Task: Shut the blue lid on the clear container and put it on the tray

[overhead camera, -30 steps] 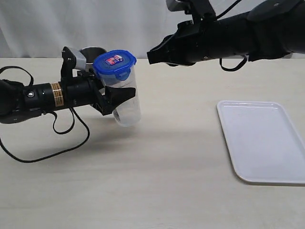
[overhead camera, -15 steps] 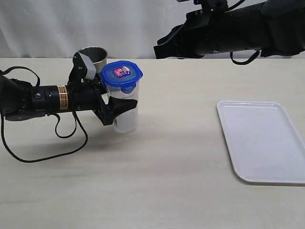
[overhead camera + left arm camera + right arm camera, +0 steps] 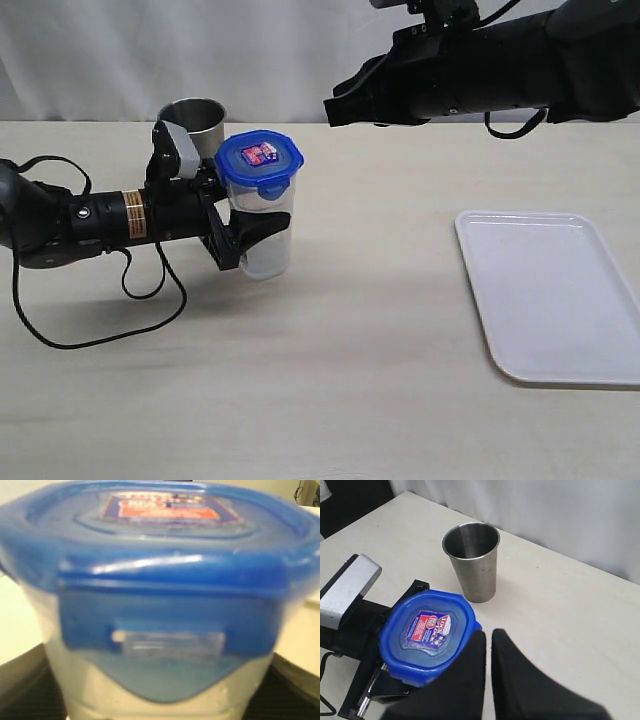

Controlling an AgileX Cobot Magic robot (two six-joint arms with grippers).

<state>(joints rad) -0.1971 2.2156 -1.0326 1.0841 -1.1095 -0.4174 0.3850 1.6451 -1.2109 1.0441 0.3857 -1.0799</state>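
Note:
The clear container (image 3: 270, 255) stands upright left of centre, its base at or just above the table. The blue lid (image 3: 261, 160) sits on its rim, sticker up. My left gripper (image 3: 257, 228) comes in from the left and holds the container's body below the lid. In the left wrist view the blue lid (image 3: 160, 545) and one flap fill the picture. My right gripper (image 3: 335, 108) hangs high above and right of the lid, shut and holding nothing. From the right wrist, the left gripper lies beside the blue lid (image 3: 427, 630). The white tray (image 3: 550, 295) lies at the right.
A steel cup (image 3: 193, 120) stands just behind the left gripper and container, also seen as the steel cup (image 3: 471, 560) from the right wrist. The left arm's black cable (image 3: 90, 335) loops on the table at the left. Bare tabletop lies between container and tray.
The left arm has righted the tilted container and lowered it toward the table. The right arm drew up and slightly right, then stayed still.

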